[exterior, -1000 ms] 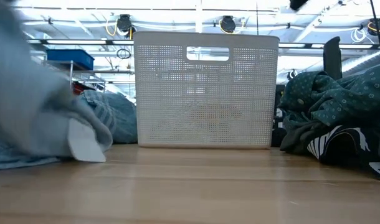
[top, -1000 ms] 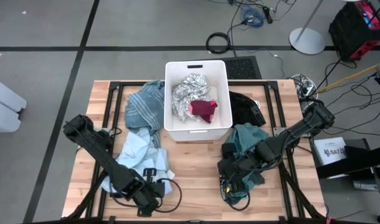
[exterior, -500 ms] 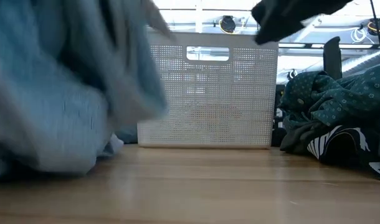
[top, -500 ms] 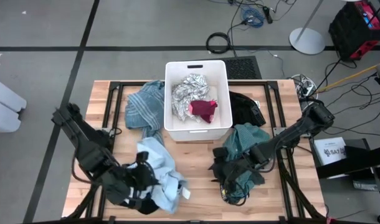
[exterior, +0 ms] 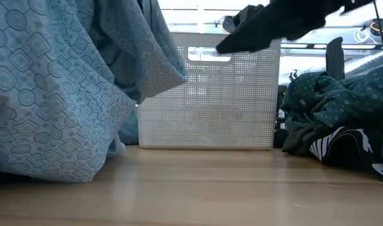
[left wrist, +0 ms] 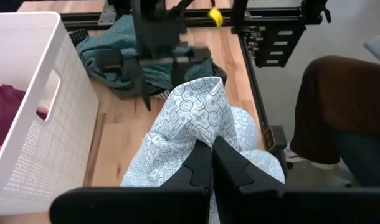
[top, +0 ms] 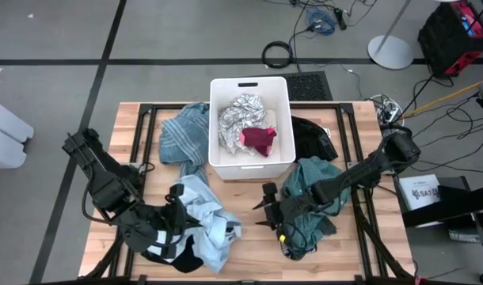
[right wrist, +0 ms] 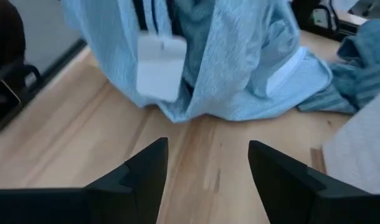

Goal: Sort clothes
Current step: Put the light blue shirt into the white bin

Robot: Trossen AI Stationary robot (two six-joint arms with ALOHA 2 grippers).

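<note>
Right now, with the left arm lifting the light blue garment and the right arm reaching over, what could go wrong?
1. The left gripper pinches only a fold of the light blue patterned garment; the trailing cloth still on the table could drag or slip free.
2. The right gripper, open and empty, hangs close to the garment; the two arms could collide or tangle in it.
3. The teal green garment lies under the right arm and might get swept along.

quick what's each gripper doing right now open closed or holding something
Left gripper: fingers closed on the light blue patterned garment.
Right gripper: fingers open, holding nothing, above the wooden table near that garment.
</note>
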